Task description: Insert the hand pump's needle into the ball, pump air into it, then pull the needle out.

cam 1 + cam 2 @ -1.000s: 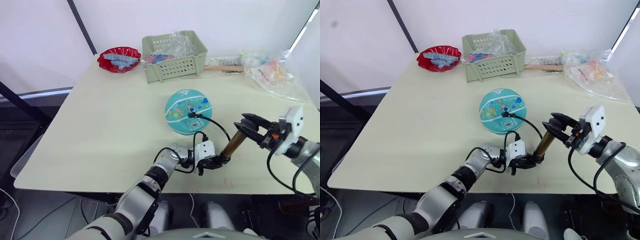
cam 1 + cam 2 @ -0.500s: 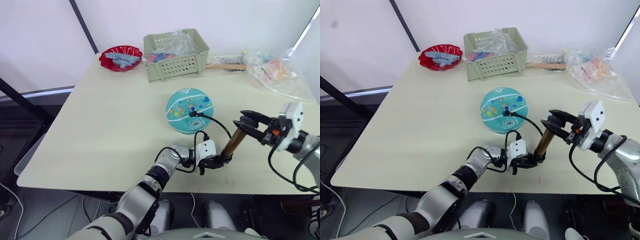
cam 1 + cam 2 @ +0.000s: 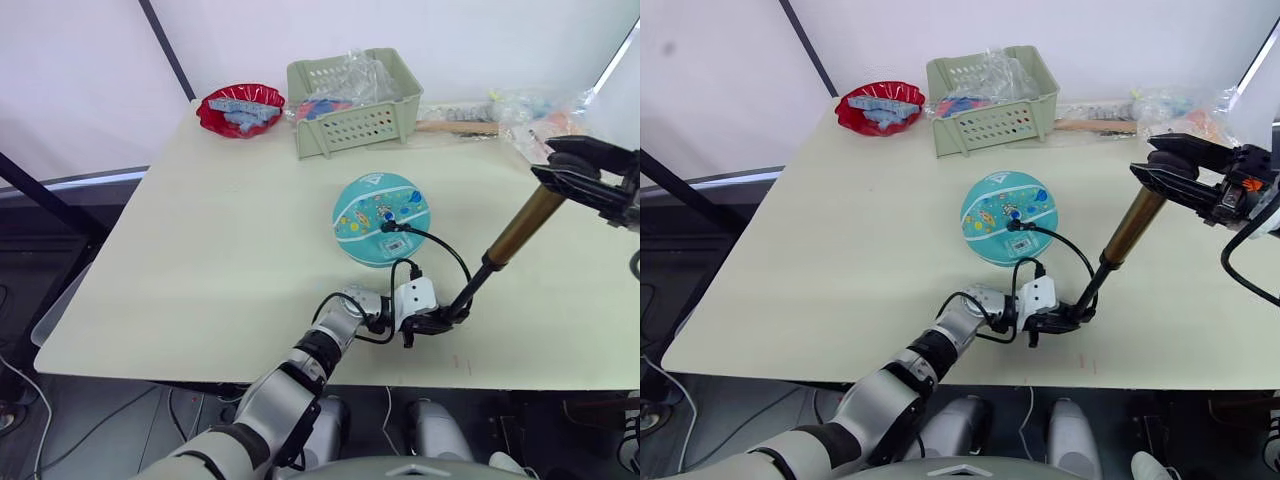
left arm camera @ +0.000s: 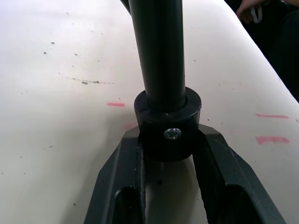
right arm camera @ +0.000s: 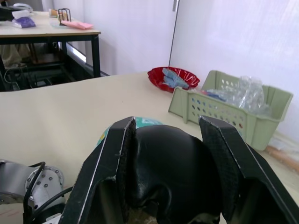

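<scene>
Left gripper [image 3: 440, 320] clamped on hand pump [image 3: 500, 248] black foot, pinning it to surface [image 3: 220, 250]. Right gripper [image 3: 575, 165] clenched around pump's rounded black top knob, piston rod drawn out, barrel up near it. Ball [image 3: 381, 219] just beyond left gripper, hose fitting with needle [image 3: 387, 227] seated in it. Pump rigid, metal barrel likely slippery, so grip handle and foot; ball light, soft, may roll.
</scene>
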Robot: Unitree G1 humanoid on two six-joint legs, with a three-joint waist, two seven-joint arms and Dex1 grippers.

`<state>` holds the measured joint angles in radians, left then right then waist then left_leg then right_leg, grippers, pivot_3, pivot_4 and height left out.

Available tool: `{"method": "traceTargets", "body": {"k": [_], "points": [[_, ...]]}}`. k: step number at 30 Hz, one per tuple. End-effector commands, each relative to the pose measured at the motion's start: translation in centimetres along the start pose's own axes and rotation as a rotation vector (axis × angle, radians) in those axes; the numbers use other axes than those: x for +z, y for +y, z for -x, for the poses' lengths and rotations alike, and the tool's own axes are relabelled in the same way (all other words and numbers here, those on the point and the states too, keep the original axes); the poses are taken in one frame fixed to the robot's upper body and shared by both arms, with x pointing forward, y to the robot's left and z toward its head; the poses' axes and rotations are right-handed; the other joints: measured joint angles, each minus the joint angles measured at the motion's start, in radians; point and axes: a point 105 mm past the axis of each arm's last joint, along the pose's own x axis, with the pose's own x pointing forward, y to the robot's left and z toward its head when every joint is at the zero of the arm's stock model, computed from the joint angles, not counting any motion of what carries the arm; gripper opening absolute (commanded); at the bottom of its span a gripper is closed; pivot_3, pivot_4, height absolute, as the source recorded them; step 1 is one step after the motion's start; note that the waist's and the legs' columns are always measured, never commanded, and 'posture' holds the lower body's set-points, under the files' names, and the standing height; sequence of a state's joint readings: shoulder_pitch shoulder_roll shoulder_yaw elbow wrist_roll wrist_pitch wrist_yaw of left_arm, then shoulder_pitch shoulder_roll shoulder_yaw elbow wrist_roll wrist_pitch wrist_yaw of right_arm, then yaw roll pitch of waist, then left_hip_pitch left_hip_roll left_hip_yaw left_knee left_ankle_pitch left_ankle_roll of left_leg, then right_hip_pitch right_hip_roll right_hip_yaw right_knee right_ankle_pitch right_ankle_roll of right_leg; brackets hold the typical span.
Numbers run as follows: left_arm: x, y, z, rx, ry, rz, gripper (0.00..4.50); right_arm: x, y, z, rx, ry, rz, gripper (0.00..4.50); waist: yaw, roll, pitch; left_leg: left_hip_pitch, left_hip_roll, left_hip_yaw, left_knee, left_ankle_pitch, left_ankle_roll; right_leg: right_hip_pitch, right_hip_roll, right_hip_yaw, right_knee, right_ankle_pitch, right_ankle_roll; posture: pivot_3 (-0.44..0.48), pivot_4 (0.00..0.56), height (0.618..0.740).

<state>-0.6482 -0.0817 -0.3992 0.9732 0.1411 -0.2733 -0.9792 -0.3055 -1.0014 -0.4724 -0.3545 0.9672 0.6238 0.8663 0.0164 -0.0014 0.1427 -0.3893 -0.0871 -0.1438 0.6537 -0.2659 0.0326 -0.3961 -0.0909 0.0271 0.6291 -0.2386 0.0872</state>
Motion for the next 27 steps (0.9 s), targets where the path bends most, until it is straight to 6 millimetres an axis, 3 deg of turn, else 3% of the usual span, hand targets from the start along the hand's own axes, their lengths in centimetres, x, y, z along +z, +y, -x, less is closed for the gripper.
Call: {"method": "traceTargets", "body": {"k": [1,7,11,18,27], "points": [[-3.1,-2.1,-0.3,-0.062,0.105,0.054,0.95,4.9,0.5,1.1,-0.032,-0.105,0.205,1.65,0.0,0.0,0.0,0.0,0.0,0.0,0.0,0.0,0.0,0.0,0.0,0.0,0.0,0.0,0.0,0.0,0.15,0.74],[-2.9,-2.4,-0.9,-0.075,0.101,0.045,0.95,2.1,3.1,0.0,0.053,-0.038,0.192,1.65,0.004,0.0,0.0,-0.001,0.0,-0.001,0.0,0.0,0.0,0.0,0.0,-0.001,0.0,0.0,0.0,0.0,0.15,0.74],[-2.7,-2.3,-1.3,-0.06,0.098,0.046,0.95,-3.3,6.0,-0.4,0.144,0.077,0.161,1.65,0.005,-0.005,-0.003,0.002,0.0,-0.002,0.0,0.0,0.0,0.003,0.0,-0.002,-0.001,0.0,0.0,0.0,0.15,0.74],[-2.7,-2.0,-1.3,-0.037,0.103,0.042,0.95,-8.3,7.5,-0.6,0.155,0.109,0.066,1.65,-0.002,-0.014,-0.01,0.021,0.001,-0.001,0.0,-0.001,0.001,0.022,0.002,-0.002,-0.002,-0.004,0.006,0.0,0.15,0.74],[-2.6,-1.8,-1.5,-0.026,0.1,0.033,0.95,-14.5,8.9,-0.5,0.151,0.195,-0.036,1.65,0.001,-0.012,-0.013,0.023,0.001,-0.001,-0.001,-0.001,0.001,0.023,0.002,-0.002,-0.002,-0.002,0.003,0.0,0.15,0.74]]}}
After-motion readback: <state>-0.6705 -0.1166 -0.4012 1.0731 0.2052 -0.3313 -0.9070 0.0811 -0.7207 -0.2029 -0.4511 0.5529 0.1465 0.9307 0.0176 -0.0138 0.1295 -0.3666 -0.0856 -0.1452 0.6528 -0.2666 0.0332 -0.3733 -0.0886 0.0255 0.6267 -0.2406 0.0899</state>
